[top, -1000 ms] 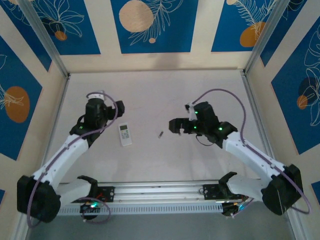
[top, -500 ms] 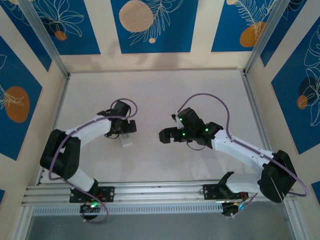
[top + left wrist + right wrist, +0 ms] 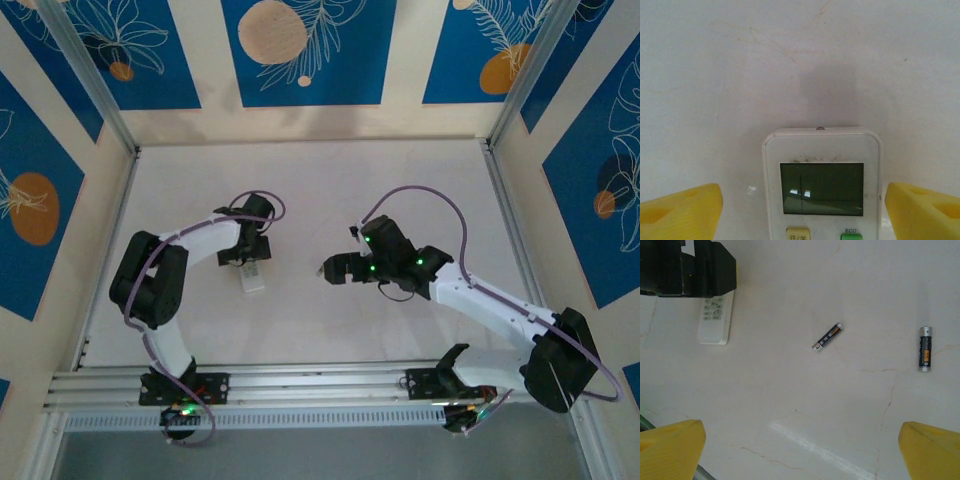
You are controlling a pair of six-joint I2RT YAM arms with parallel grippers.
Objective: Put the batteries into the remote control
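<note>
2 batteries [image 3: 828, 337] loose — remote control [image 3: 822, 150] button [image 3: 852, 234] reads "ECO", perhaps.

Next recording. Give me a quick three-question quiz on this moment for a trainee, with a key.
1. True or false: both batteries lie loose on the table.
2. Is the right gripper open or shut?
3. The left gripper is: A) open, astride the remote control; B) shut on a battery; C) touching the wall.
Key: 1 true; 2 open; 3 A.
</note>
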